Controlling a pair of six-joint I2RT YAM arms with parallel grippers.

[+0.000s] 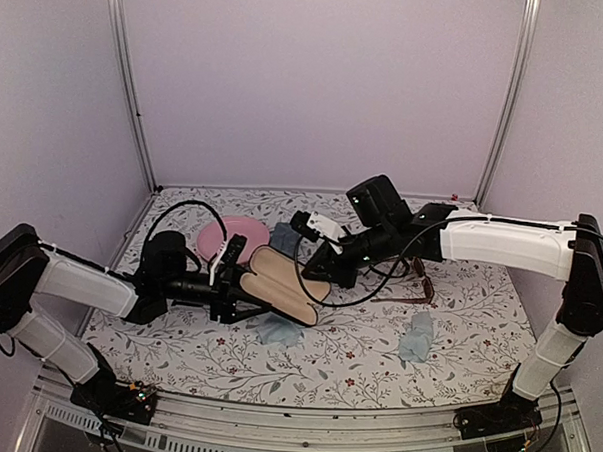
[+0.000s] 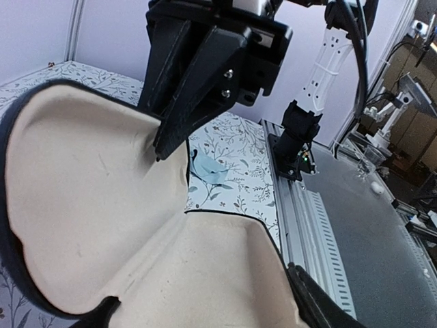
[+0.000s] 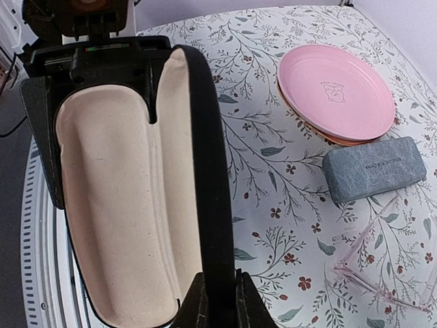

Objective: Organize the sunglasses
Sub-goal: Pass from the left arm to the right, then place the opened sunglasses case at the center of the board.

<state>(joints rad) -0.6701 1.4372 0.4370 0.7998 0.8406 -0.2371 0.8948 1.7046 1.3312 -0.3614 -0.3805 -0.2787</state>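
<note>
Starting at the near edge, we've got two light blue cloths [image 1: 277, 331] lying flat on the table [image 1: 355, 367], out of the way. Just past them the black oval case [image 1: 284, 282] is spread open, beige lining up. The left gripper [image 1: 239, 280] is clamped on one shell's rim to hold it up. The right gripper [image 3: 218, 297] has its fingers closed on the rim of the other shell, so the mouth is held wide for loading. Nothing's inside yet.

The reddish-brown sunglasses [image 1: 426, 288] lie on the table by the right forearm, well apart from the case. The pale pinkish sunglasses [image 3: 372, 285] sit just beside the grey-blue case [image 3: 372, 169]. We only catch part of that frame, so folded or open is hard to say. Furthest back is the pink plate [image 1: 243, 230]. Our guess is one gripper has to let go to fetch a pair.
</note>
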